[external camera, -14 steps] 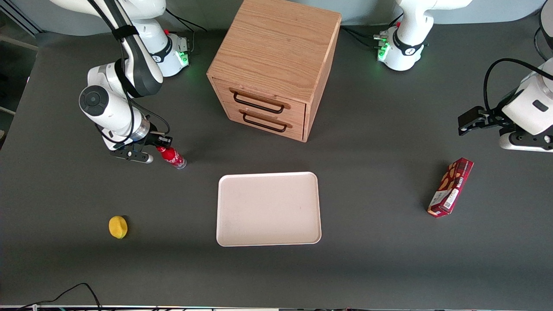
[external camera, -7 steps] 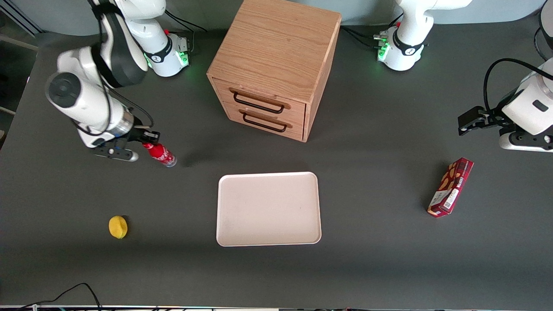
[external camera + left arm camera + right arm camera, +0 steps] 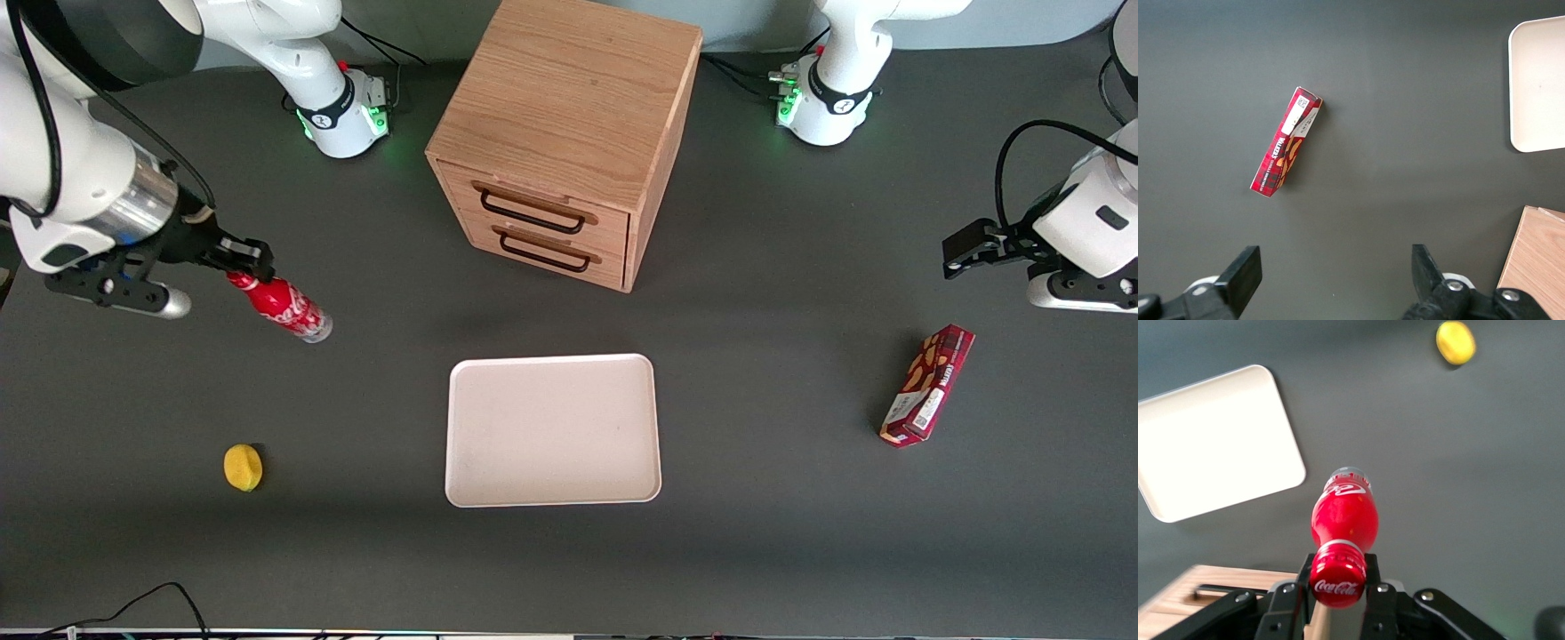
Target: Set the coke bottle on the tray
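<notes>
Your gripper (image 3: 242,260) clamps the coke bottle (image 3: 286,307) at its cap, bottle hanging below it, off the table. Tray (image 3: 552,430) sits well apart, toward parked arm's end, nearer front cam.

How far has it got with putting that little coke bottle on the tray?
The pickup looks done: the gripper is shut on the coke bottle, its jaws clamped at the neck just under the cap, and the bottle hangs above the table toward the working arm's end. The tray has nothing on it. Carrying the bottle over and setting it down is left.
</notes>
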You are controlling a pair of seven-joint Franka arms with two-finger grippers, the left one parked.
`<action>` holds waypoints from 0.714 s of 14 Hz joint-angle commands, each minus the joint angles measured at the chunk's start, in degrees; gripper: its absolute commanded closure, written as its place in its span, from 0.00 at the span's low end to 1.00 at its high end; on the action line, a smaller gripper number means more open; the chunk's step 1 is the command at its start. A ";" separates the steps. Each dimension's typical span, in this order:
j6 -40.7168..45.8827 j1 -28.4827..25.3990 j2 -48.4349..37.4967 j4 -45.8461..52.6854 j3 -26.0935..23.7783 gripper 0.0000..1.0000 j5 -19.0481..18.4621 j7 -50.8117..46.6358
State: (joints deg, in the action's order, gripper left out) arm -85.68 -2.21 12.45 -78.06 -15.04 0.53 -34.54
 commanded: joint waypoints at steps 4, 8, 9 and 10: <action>-3.32 -6.14 25.41 21.81 -6.48 1.00 -5.70 -25.37; -13.78 -7.46 33.85 21.72 -11.32 1.00 -16.50 -34.44; -16.16 -7.46 35.26 21.72 -11.33 1.00 -17.48 -34.80; -17.75 -7.46 36.23 21.72 -11.33 1.00 -17.58 -34.89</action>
State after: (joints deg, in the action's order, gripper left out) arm -102.09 -9.46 45.67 -60.39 -25.32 -14.65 -67.36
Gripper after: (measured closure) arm 0.687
